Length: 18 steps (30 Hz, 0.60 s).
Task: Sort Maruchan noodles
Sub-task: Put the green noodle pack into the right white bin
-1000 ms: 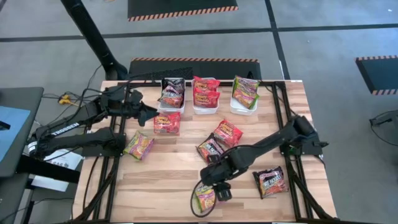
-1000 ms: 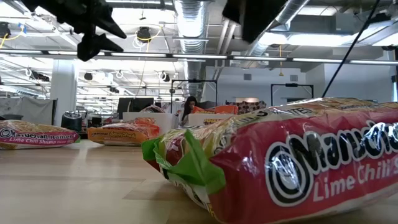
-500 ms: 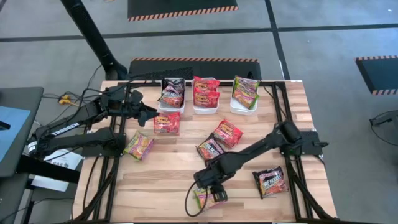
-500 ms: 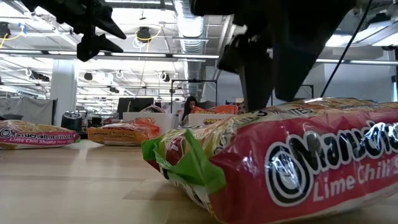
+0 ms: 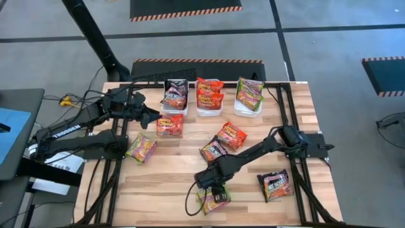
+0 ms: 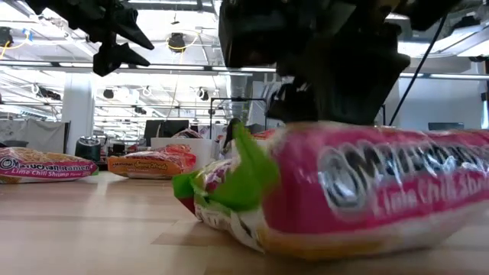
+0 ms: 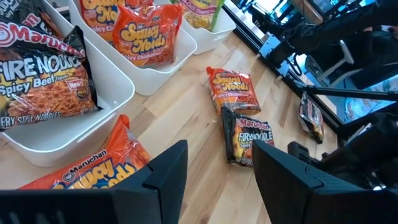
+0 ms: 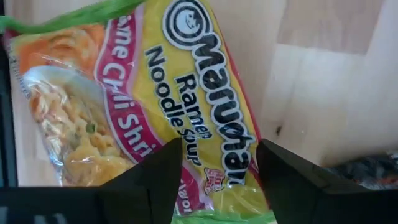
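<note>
Roughly half sorted: the three bins [image 5: 209, 111] at 12 o'clock each hold packets, six are loose on the table [image 5: 171, 171]. Right gripper [image 5: 213, 195] is down at 6 on the lime packet [image 5: 207, 201], jaws apart straddling it, not clamped. Left gripper [image 5: 150, 116] hovers at 10, jaws apart, empty, beside an orange packet [image 5: 171, 125].

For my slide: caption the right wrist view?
Open right gripper poised over a crinkly yellow-and-pink lime chili ramen packet on the wooden table.
</note>
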Each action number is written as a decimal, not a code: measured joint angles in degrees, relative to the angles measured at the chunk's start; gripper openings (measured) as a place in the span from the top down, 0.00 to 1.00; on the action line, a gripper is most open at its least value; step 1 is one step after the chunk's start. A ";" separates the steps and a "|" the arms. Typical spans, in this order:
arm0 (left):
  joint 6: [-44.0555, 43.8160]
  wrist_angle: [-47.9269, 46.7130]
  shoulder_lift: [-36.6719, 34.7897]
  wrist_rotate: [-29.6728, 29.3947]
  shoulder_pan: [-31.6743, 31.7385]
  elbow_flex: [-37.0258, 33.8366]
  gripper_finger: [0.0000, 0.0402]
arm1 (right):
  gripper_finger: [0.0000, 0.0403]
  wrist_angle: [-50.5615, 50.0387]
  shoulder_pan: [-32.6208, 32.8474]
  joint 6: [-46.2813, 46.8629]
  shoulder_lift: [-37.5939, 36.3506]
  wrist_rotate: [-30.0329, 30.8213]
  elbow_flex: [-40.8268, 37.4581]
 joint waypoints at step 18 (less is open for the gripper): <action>1.27 -0.13 0.00 -0.34 0.00 0.00 0.58 | 0.97 -0.13 -1.75 6.76 0.89 -4.57 -0.04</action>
